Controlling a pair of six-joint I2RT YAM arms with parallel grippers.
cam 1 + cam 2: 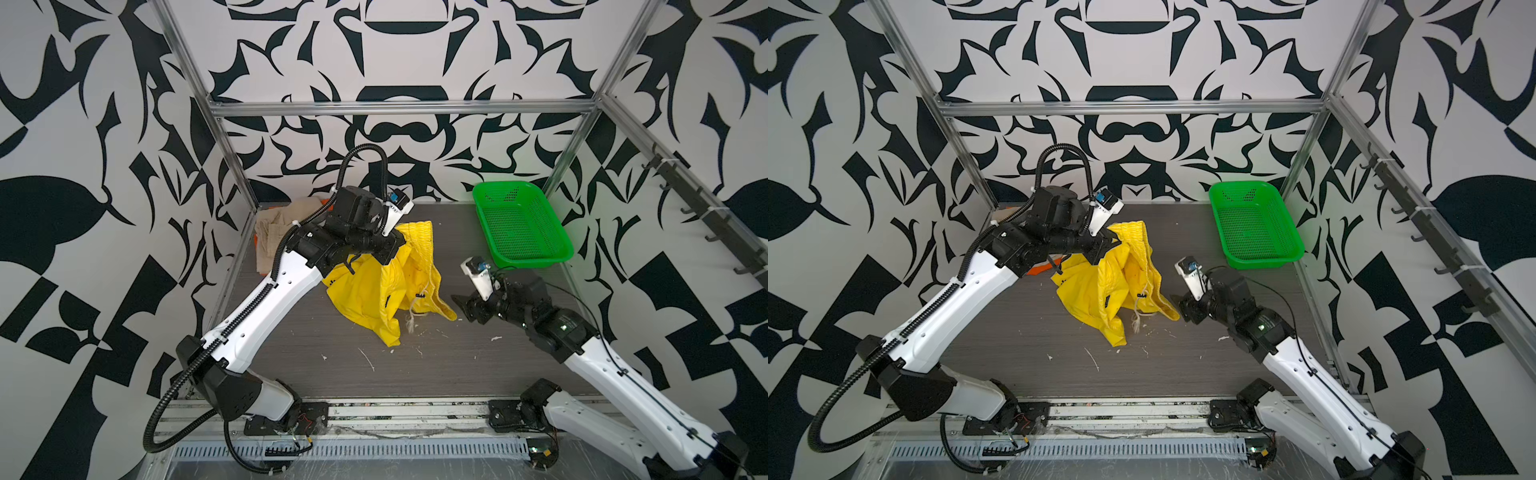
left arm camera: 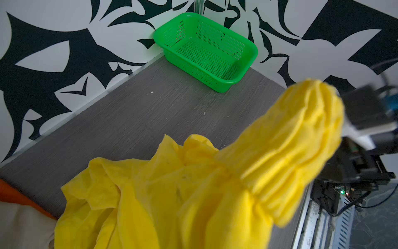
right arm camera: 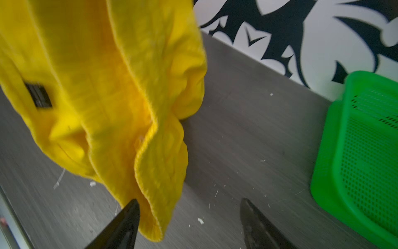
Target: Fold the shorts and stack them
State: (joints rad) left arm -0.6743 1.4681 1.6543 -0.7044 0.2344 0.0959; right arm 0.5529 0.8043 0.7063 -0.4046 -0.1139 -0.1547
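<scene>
Holding crumpled bright yellow cloth shorts, ribbed waistband up, legs drooping, in my clamped left gripper. My right gripper stands wide apart beside the hem.

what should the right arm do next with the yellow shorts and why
Probably ease the right gripper toward the hanging edge of the yellow shorts and close on it. Its jaws stand open and empty beside that edge, while the left gripper is shut on the bunched waistband, so the cloth hangs crumpled from one point. A second grip could let it be spread flat.
</scene>
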